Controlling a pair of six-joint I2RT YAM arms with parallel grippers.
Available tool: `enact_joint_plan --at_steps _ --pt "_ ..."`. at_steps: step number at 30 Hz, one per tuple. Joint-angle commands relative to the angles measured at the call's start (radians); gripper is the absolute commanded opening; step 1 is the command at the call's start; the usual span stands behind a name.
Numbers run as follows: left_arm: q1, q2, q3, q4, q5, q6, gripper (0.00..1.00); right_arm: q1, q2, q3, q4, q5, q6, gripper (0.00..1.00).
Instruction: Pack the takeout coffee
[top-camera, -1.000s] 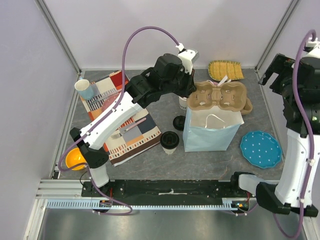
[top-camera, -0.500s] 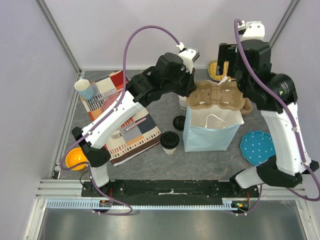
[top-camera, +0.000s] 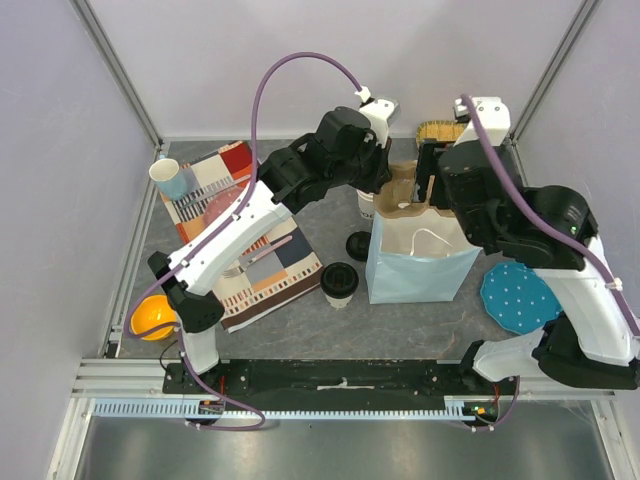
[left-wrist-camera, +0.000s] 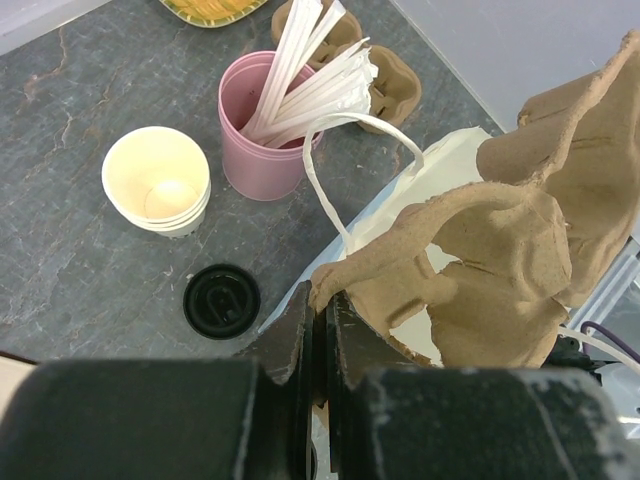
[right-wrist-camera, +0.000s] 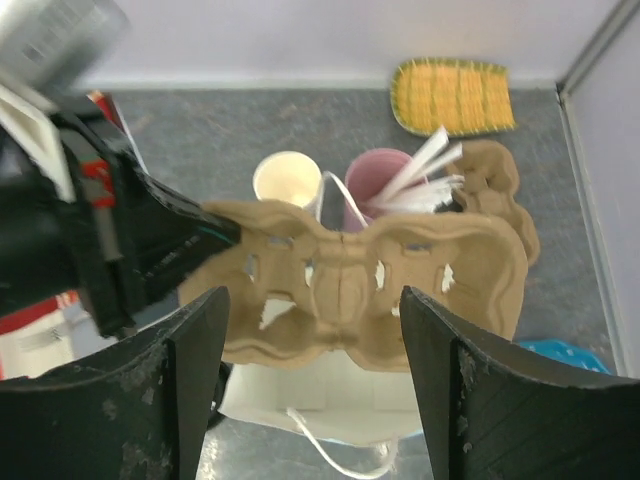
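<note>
Left fingers (left-wrist-camera: 320, 320) pinching edge of brown pulp cup carrier (right-wrist-camera: 370, 290) above light-blue paper bag (top-camera: 415, 270); right fingers (right-wrist-camera: 315, 375) spread wide over carrier, gripping nothing; takeout coffee (top-camera: 339, 284) upright on desk (top-camera: 330, 325), just left of bag.

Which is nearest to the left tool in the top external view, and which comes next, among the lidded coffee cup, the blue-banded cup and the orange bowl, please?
Measured from the left tool, which pinches the cardboard cup carrier:
1. Lidded coffee cup, just left of the blue bag, in front of the tool.
2. Blue-banded cup, at the far left edge of the table.
3. Orange bowl, at the near left corner.
</note>
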Motion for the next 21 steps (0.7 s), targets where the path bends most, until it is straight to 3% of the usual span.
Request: enact_joint_plan --at_steps 1,6,17,21 --pt "-0.002 -0.005 0.034 0.022 0.002 -0.008 0.02 0.008 -0.025 -0.102 -0.106 0.058 0.1 0.77" --pt "-0.003 -0.019 0.021 0.018 0.011 -0.006 0.02 0.008 -0.034 -0.152 -0.138 0.092 0.151 0.82" --pt "-0.014 -0.039 -0.009 0.013 0.046 -0.035 0.02 -0.032 -0.068 -0.282 -0.089 0.103 0.16 0.77" --pt "-0.014 -0.04 -0.012 0.013 0.045 -0.037 0.02 -0.135 -0.108 -0.371 0.064 -0.088 0.067 0.75"
